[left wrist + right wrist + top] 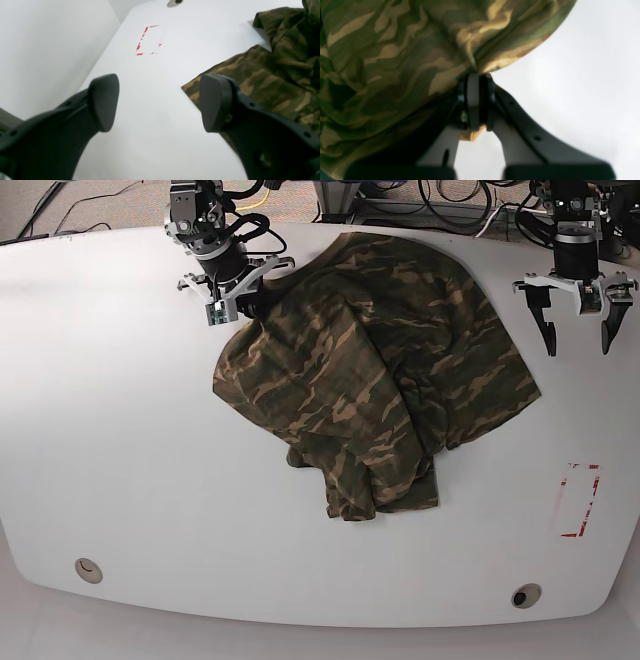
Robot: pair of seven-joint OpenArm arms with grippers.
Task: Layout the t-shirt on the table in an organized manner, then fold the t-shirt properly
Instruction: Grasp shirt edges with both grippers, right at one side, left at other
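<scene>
Base view shows a camouflage t-shirt (pixel 370 370) lying crumpled and bunched near the middle of a white table (pixel 130 450), its cloth overlapping itself in thick folds, with no sleeve or collar clearly laid out. At the far edge of the shirt, the right gripper (pixel 232 288) has its jaws closed tight on a pinch of fabric; the right wrist view confirms cloth clamped between the pads, with a small tuft poking out beneath. On the shirt's other side, the left gripper (pixel 578 330) hangs above bare table just beside the shirt's edge, jaws spread wide and holding nothing. Beyond the shirt, toward the near edge of the table, is a red tape rectangle (pixel 578 500), and two round grommet holes (pixel 88 570) sit along that same edge. Judging by this, the laying-out step has only begun: the shirt is not yet spread flat, and all folding remains. No brand, label or readable writing is visible anywhere.
</scene>
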